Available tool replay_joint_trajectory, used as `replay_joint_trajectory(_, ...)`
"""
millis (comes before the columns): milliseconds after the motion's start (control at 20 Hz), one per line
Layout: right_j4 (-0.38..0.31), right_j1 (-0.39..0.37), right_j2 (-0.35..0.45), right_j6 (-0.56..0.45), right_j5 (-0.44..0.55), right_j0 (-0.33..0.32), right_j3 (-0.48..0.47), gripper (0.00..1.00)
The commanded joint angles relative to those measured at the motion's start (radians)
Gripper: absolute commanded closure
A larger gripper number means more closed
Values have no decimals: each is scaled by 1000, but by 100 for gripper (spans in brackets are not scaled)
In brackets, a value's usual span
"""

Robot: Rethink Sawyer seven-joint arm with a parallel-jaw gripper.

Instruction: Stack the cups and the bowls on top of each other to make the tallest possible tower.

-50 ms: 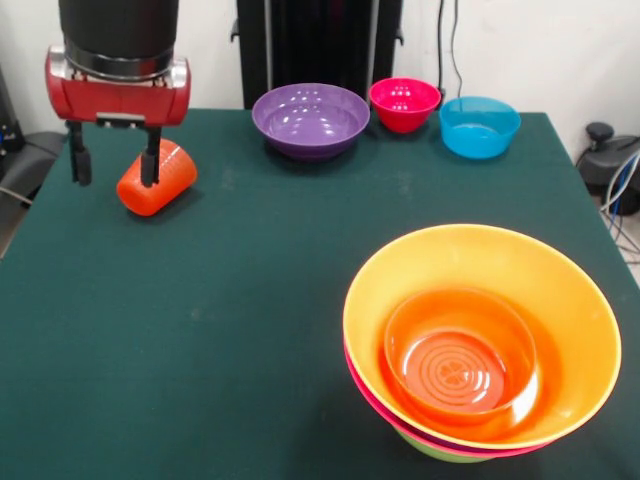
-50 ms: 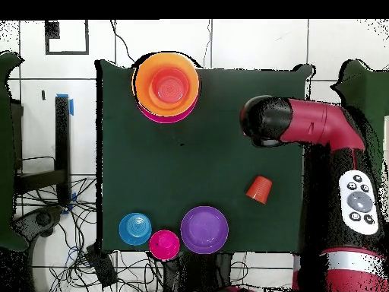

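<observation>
The dark green surface (image 1: 250,300) carries everything. The red and black arm (image 2: 319,129) reaches over one side of it, near the edge.

The tower (image 1: 480,350) stands at the corner far from the loose bowls — a large yellow bowl (image 1: 570,300) uppermost with a small orange bowl (image 1: 460,355) nested inside, a pink rim (image 1: 400,420) just under it and a green bowl (image 1: 440,452) lowest.

Along the opposite edge stand three single bowls in a row, close together: the purple bowl (image 1: 310,120), the blue bowl (image 1: 480,127) and, between them, the magenta-red bowl (image 1: 404,104).

The jaws (image 1: 115,160) hang released, spread apart — one finger (image 1: 151,160) in front of the cup (image 1: 160,180), which lies tipped on its side on the surface, not gripped.
</observation>
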Motion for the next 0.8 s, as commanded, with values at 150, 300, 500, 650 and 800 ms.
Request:
replay_joint_trajectory(150,-81,39,-48,104,-72,60,175,0)
replay_joint_trajectory(300,-73,25,-114,224,-81,108,208,0)
replay_joint_trajectory(500,-52,28,-217,386,-80,186,217,0)
replay_joint_trajectory(650,-34,32,-256,424,-72,221,216,0)
replay_joint_trajectory(800,-19,33,-268,422,-60,234,232,0)
